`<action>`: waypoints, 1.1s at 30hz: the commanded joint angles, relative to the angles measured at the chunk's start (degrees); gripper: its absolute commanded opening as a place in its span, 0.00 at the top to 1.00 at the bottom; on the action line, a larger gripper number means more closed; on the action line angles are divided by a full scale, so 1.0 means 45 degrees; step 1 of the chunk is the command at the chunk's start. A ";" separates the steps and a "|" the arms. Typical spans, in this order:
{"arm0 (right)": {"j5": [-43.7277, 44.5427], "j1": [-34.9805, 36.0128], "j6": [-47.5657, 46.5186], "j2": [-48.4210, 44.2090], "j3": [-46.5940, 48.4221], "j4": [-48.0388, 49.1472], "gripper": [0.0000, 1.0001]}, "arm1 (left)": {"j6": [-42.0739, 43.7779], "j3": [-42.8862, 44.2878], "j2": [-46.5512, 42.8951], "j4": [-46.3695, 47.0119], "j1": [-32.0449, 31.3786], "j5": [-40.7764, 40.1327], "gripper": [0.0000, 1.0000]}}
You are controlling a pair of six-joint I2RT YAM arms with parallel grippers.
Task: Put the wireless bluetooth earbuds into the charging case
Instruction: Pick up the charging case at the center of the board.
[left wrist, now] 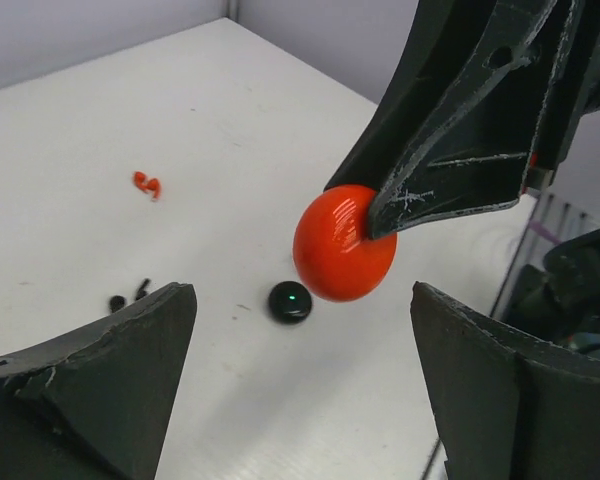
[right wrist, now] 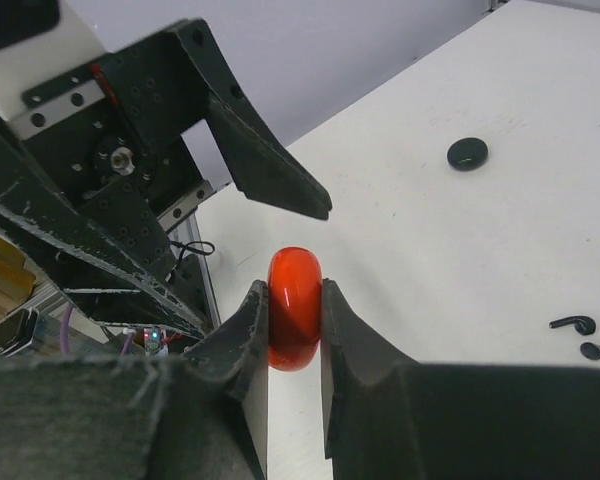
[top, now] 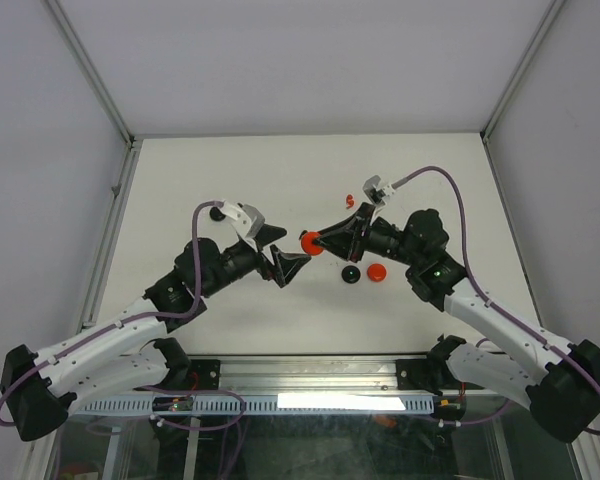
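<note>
My right gripper (top: 316,241) is shut on a round red charging case (right wrist: 295,305), held on edge above the table's middle (top: 308,241). My left gripper (top: 294,247) stands open just left of it, its fingers (left wrist: 130,350) wide apart with nothing between them. Seen from the left wrist, the red case (left wrist: 342,243) hangs ahead of the jaws. Two red earbuds (top: 349,200) lie behind the right gripper (right wrist: 295,292). Two black earbuds (left wrist: 128,296) lie on the table; in the right wrist view these black earbuds (right wrist: 585,335) are at the lower right.
A black disc with a green light (top: 351,274) and a red disc (top: 376,272) lie in front of the right gripper. Another black disc (top: 217,212) sits behind the left arm. Metal frame rails (top: 110,210) border the white table.
</note>
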 commanded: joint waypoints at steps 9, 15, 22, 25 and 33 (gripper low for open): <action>0.0220 -0.0027 0.0616 -0.0587 -0.0873 0.3767 1.00 | -0.7020 -0.2901 0.0536 0.8751 0.2696 0.6039 0.19; -0.0165 0.0006 0.1131 -0.0356 -0.0944 0.4329 1.00 | -0.7753 -0.3095 0.1490 1.0644 0.2704 0.6708 0.26; -0.0796 0.0204 0.1460 -0.0011 -0.0928 0.4789 1.00 | -0.7646 -0.2987 0.2185 1.1542 0.2703 0.6810 0.37; -0.0812 0.0297 0.1459 0.0102 -0.0958 0.4956 1.00 | -0.7476 -0.2936 0.2335 1.1589 0.2697 0.6776 0.43; -0.0736 0.0466 0.1544 0.0278 -0.1100 0.5526 1.00 | -0.7580 -0.3115 0.3068 1.2750 0.2714 0.7089 0.67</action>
